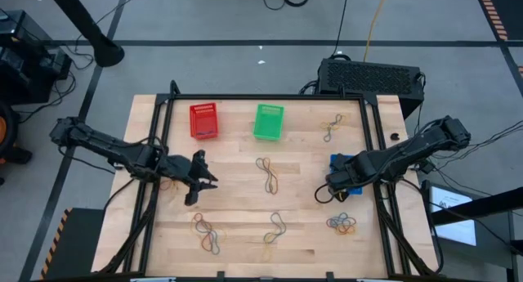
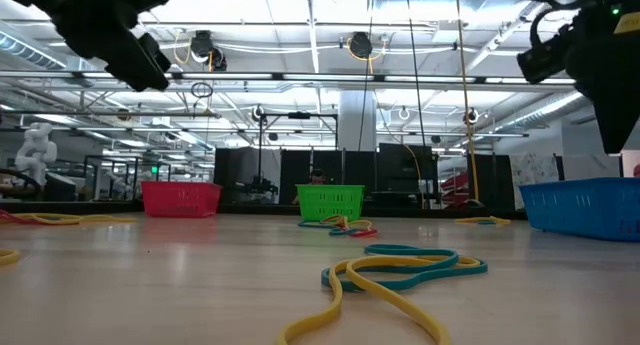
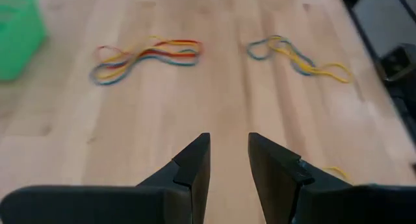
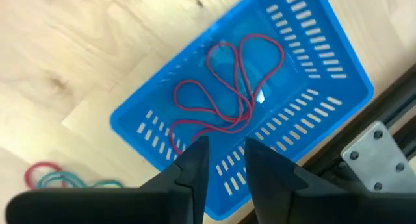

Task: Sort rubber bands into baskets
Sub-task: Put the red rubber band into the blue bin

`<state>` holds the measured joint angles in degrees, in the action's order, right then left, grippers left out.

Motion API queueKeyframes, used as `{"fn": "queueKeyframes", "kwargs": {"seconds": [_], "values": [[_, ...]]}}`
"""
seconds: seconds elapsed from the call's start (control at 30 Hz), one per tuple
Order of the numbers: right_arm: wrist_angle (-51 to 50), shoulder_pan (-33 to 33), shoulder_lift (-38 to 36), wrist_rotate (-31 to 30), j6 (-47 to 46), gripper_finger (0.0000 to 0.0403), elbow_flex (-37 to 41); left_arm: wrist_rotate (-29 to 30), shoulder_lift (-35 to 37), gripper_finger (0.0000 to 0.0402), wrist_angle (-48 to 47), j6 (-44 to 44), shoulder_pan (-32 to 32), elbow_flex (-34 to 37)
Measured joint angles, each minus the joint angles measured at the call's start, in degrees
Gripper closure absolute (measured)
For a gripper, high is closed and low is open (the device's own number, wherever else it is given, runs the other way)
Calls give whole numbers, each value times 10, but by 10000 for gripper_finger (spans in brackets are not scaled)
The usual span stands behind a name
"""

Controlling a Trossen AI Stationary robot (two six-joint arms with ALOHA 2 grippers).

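- Right gripper point(image 4: 221, 156) hovered over the blue basket point(image 4: 325, 87), fingers slightly apart and empty; red bands point(image 4: 231, 84) lay inside, a likely colour mismatch.
- Left gripper point(image 3: 229, 159), fingers narrowly apart, faced mixed rubber bands point(image 3: 146, 55) on the table point(image 3: 214, 100); tangled loops risked a multi-colour pickup.
- Red basket point(image 1: 204, 120) and green basket point(image 1: 268, 121) stood well apart from both.

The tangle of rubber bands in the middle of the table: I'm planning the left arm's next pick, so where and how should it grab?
Probably from straight above, pinching one outer loop end of the middle tangle. The bands lie flat on the table, so a side approach has nothing to catch. The left gripper is nearest, fingers slightly apart and empty.
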<state>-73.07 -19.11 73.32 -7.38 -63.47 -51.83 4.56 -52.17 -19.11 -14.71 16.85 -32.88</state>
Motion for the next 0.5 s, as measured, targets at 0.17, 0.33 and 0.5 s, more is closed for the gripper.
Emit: {"fn": "queueKeyframes", "kwargs": {"seconds": [0.17,0.33,0.5], "values": [[-17,0,0,-5,12,312,-40,-13,-20,291,37,6,38,0],[58,-18,0,-9,24,312,-70,-14,-31,291,67,29,51,-5],[331,-48,12,-86,129,312,-71,-13,-38,291,65,59,54,-11]]}}
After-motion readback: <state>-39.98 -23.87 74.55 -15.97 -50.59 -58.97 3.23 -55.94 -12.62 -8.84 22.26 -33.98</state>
